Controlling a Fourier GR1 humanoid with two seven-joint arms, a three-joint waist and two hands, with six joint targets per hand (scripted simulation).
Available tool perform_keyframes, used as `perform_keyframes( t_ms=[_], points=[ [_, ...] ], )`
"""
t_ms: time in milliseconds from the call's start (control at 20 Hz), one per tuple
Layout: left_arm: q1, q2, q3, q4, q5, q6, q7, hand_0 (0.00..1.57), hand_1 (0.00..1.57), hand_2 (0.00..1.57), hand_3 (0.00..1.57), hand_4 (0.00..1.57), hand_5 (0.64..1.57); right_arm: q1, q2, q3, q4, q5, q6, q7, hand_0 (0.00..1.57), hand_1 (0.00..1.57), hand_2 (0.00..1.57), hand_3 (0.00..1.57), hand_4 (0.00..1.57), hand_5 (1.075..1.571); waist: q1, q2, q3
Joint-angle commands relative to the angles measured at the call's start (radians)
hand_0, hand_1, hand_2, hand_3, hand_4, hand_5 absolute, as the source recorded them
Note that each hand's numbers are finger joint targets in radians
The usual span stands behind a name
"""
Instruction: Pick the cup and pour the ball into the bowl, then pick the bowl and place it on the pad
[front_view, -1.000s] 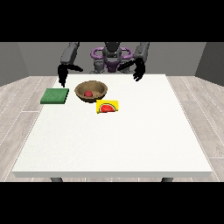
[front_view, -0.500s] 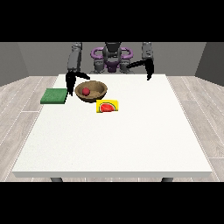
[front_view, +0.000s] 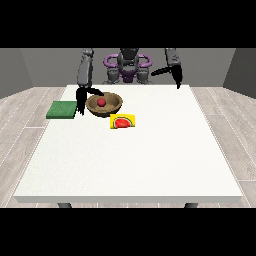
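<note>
Brown bowl sits just beside the fingers.

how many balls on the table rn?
1. A red ball sits inside the brown bowl near the table's far edge, beside the hand at the view's left. No cup is visible; nothing else looks like a ball.

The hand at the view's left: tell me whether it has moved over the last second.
Yes. The hand at the view's left has come down and towards the camera, from near the table's far edge to beside the bowl, between it and the green pad.
</note>
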Motion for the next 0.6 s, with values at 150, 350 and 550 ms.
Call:
perform_keyframes(
  t_ms=[150, 350, 550],
  points=[
    [-0.026, 0.022, 0.006, -0.079, 0.017, -0.052, 0.046, 0.00, 0.00, 0.00, 0.00, 0.00, 1.566, -0.106, 0.014, -0.031, 0.131, -0.025, -0.050, -0.074, 0.00, 0.00, 0.00, 0.00, 0.14, 1.565, 0.040, 0.055, 0.0005],
    [-0.050, 0.020, 0.008, -0.101, 0.025, -0.049, 0.028, 0.00, 0.00, 0.00, 0.00, 0.08, 1.571, -0.009, -0.002, -0.043, 0.187, 0.011, -0.189, 0.034, 1.45, 1.45, 1.57, 0.00, 0.47, 1.512, 0.062, 0.093, 0.0002],
    [-0.027, 0.022, -0.004, -0.092, 0.026, -0.069, 0.001, 0.00, 0.00, 0.00, 0.00, 0.57, 1.549, 0.058, -0.081, 0.056, 0.175, 0.190, -0.367, 0.030, 1.57, 1.57, 1.57, 1.57, 0.92, 1.536, 0.115, 0.101, -0.0052]
  ],
)
